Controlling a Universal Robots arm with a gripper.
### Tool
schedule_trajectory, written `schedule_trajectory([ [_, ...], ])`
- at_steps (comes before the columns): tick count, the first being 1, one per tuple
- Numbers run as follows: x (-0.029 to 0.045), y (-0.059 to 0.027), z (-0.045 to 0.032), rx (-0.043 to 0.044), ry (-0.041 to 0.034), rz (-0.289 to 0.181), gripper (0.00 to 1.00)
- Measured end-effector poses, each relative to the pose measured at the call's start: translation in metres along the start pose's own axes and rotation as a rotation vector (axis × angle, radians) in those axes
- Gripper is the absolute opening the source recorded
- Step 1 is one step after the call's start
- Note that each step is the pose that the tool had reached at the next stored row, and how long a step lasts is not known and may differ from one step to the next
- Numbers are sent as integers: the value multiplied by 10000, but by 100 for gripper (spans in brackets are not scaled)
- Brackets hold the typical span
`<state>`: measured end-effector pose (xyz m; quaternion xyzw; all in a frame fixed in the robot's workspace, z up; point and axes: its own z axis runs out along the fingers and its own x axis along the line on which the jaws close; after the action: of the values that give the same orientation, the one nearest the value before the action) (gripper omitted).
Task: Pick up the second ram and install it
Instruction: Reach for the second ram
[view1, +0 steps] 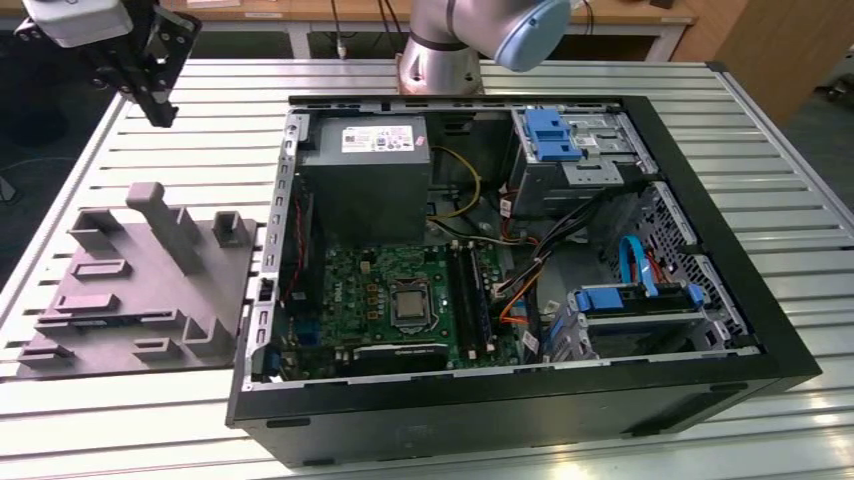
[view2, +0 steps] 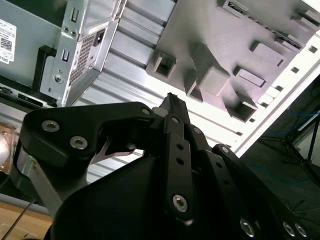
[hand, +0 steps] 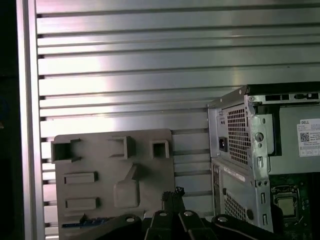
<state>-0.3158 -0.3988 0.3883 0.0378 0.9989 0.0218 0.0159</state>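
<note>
While the open PC case (view1: 534, 415) sits beside the grey fixture tray (view1: 134, 298), the gripper (view1: 162, 114) hangs clear of both, pinched together on nothing. I reckon the second ram (hand: 82, 221) lies in a tray slot: light, stiff, fragile, so grab board edges, not chips.

Slatted alu table (view1: 214, 140) w/ glare; wood desk (view1: 627, 15) behind; dark floor (view1: 27, 140).
</note>
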Motion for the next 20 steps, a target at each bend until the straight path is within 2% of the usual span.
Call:
schedule_trajectory([
  [4,105,-8,-2,-2,-9,-2,10],
  [8,241,-17,-5,-4,-34,-1,10],
  [20,546,-41,7,-4,-57,-3,10],
])
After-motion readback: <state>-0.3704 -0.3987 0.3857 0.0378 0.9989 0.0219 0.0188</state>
